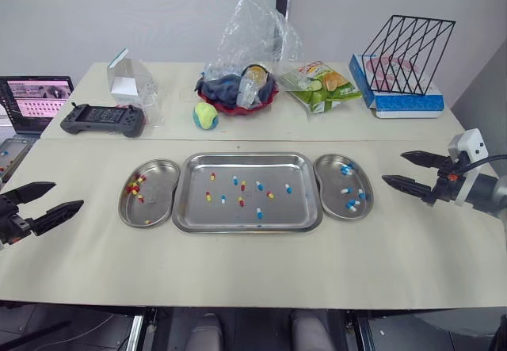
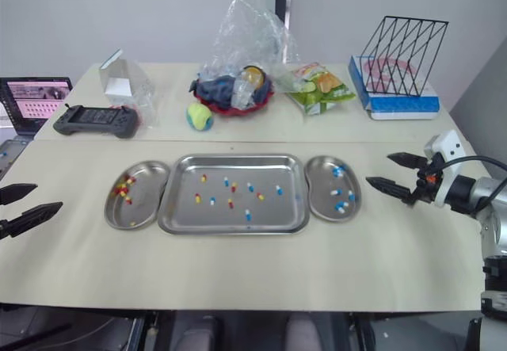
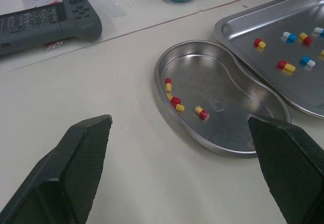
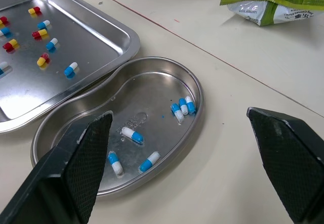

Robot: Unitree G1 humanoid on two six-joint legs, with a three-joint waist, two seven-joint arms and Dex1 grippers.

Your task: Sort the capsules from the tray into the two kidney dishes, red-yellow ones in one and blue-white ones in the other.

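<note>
The tray, left dish and right dish are bright, smooth polished metal. The capsules have glossy shells. The desk top is pale, matt and smooth. Along its far edge are a bag of clear crinkled plastic film, a thin black wire rack and a matt dark plastic controller. The left gripper has matt black, finely grained fingers.

Bright, even light w/ soft shadows, mild glare on tray
</note>
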